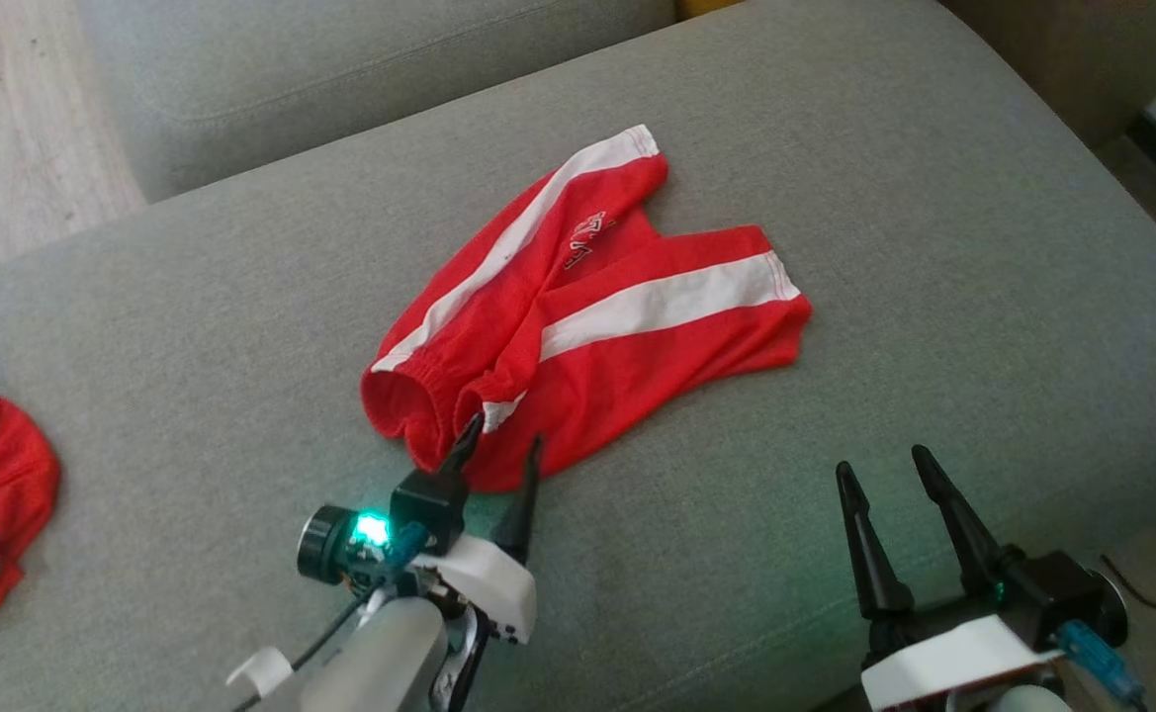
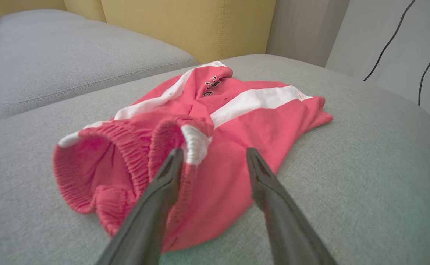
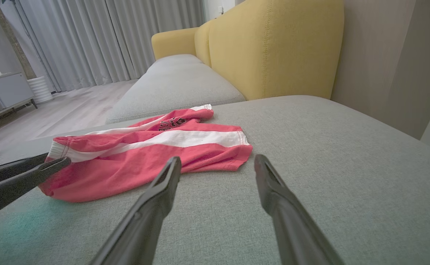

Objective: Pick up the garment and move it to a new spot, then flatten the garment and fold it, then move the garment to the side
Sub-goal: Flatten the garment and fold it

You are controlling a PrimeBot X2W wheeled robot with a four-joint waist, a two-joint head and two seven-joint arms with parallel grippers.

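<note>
Red white-striped shorts (image 1: 587,326) lie crumpled on a grey sofa cushion (image 1: 884,148). Left gripper (image 1: 506,429), jaws apart, straddles the near waistband (image 1: 419,391); right gripper (image 1: 882,459) hangs spread, empty. Seemingly flattening, folding and moving aside remain.

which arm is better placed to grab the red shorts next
Left. The left gripper is open at the red shorts' waistband; the right gripper hovers over bare sofa cushion, apart from them.
</note>
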